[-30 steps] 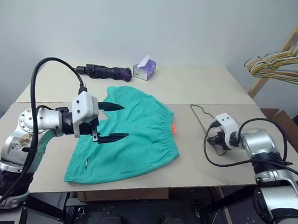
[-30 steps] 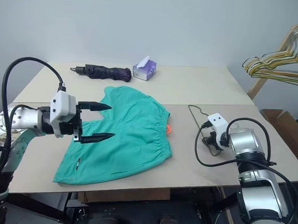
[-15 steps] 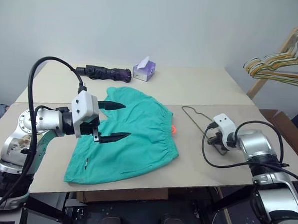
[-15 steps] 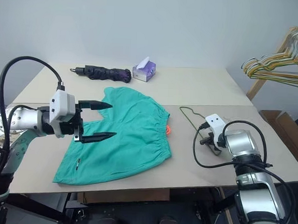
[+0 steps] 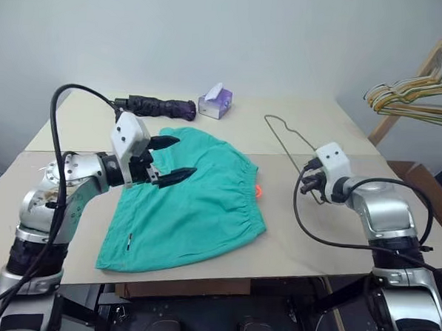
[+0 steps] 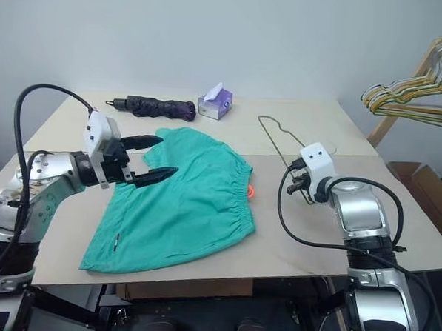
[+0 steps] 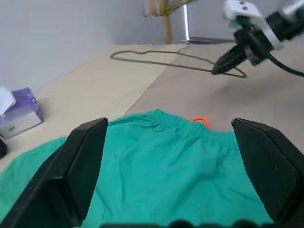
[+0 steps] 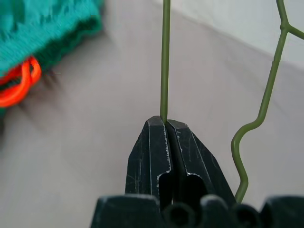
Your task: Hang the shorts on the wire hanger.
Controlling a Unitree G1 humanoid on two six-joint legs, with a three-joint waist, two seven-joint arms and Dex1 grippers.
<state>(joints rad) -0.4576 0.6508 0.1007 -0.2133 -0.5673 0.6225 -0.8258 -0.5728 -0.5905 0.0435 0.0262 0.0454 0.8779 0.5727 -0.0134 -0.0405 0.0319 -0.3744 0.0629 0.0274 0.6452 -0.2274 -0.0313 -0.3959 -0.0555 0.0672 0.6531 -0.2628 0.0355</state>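
Probably a bare lab or test room: two plain beige tables (image 5: 297,132) pushed together against a blank pale wall (image 5: 213,32), a wooden rack of hangers (image 5: 418,90) off the right edge, cardboard boxes (image 5: 420,180) below it.

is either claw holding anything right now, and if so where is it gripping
The right claw pinches the wire hanger on one straight wire run. The left claw is open and empty.

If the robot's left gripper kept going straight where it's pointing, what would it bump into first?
Probably nothing soon: the open left gripper points level above the shorts, roughly toward the wire hanger held by the right gripper. Depth is unclear.
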